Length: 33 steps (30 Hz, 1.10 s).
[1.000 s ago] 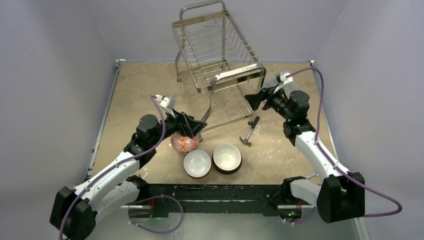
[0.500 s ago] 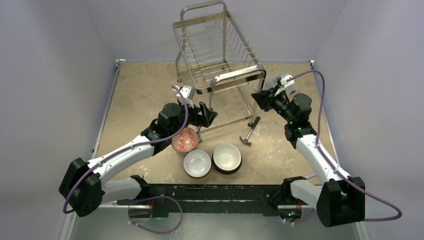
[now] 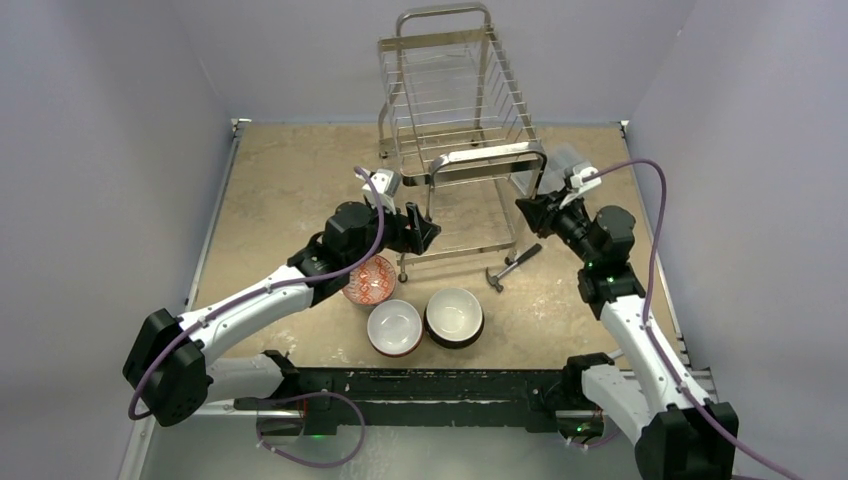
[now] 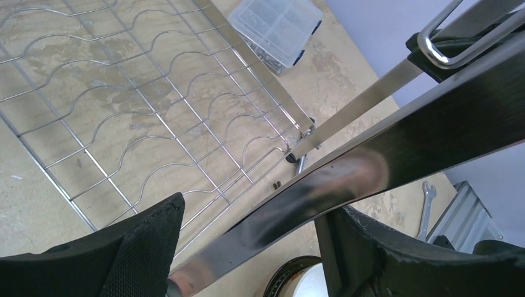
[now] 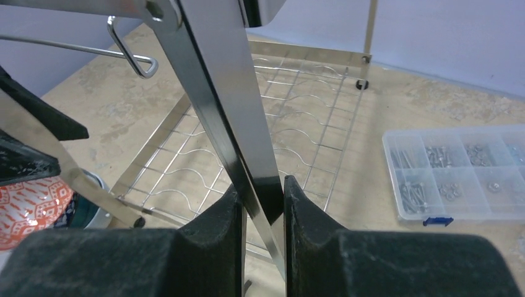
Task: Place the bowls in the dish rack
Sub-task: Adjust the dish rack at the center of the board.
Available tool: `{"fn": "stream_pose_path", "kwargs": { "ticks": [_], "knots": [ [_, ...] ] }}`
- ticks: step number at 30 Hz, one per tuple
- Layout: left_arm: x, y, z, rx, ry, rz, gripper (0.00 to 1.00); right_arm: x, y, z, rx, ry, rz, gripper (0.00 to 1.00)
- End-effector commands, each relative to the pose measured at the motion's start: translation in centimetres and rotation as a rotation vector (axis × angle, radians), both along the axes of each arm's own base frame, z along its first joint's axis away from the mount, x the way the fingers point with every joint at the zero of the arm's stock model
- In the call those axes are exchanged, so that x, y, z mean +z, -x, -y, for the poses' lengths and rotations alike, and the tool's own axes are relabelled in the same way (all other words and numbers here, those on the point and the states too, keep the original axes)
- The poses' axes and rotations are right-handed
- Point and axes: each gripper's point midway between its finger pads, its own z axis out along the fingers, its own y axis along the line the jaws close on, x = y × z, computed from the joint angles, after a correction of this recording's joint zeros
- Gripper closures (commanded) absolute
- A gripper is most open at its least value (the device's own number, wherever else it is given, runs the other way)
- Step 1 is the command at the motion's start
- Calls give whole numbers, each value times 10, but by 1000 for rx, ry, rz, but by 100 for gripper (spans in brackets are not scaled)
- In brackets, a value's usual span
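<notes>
The dish rack point(image 3: 487, 161), tall chrome wire, stands at mid-table. My right gripper point(image 3: 527, 208) is shut on the right leg of its near arched handle point(image 5: 232, 111), the flat bar pinched between both fingers point(image 5: 204, 241). My left gripper point(image 3: 426, 232) is open and straddles the handle's left leg point(image 4: 347, 173), with a gap beside the left finger point(image 4: 142, 241). Three bowls sit near the front edge: a red-and-white patterned one point(image 3: 372, 281), one white inside point(image 3: 394, 326), and a dark brown one with a cream inside point(image 3: 454, 315).
A hammer point(image 3: 512, 266) lies just right of the rack's near foot. A clear plastic compartment box point(image 5: 458, 173) of small parts sits on the table to the right. Purple walls close in the table on three sides.
The right gripper has shut on the rack's handle leg. The left gripper shifted a little and came round the other leg. The rack has swung right and the hammer shifted.
</notes>
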Motion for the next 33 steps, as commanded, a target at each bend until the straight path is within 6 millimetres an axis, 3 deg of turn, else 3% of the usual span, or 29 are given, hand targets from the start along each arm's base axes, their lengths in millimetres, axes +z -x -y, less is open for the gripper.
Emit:
{"fn": "stream_pose_path", "kwargs": {
  "ticks": [1, 6, 11, 13, 16, 19, 25, 33],
  "knots": [
    [7, -20, -17, 110, -36, 33, 27, 50, 50, -32, 205, -166, 31, 100],
    [3, -22, -17, 121, -43, 20, 30, 56, 61, -30, 199, -192, 43, 100],
    [3, -28, -12, 124, -42, 7, 33, 45, 55, -27, 175, -185, 20, 98],
    [6, -29, -9, 120, -40, 8, 34, 41, 53, -27, 169, -184, 2, 88],
    [9, -28, -11, 120, -44, 12, 34, 37, 49, -24, 142, -183, -20, 63],
    [13, -26, -13, 121, -35, 24, 34, 29, 40, -15, 67, -186, -55, 52],
    [18, -20, -6, 75, 2, 27, 42, 17, 17, -1, -64, -188, -123, 51],
    [15, -17, 1, 51, 44, 14, 51, 17, -18, -3, -92, -151, -216, 52]
  ]
}}
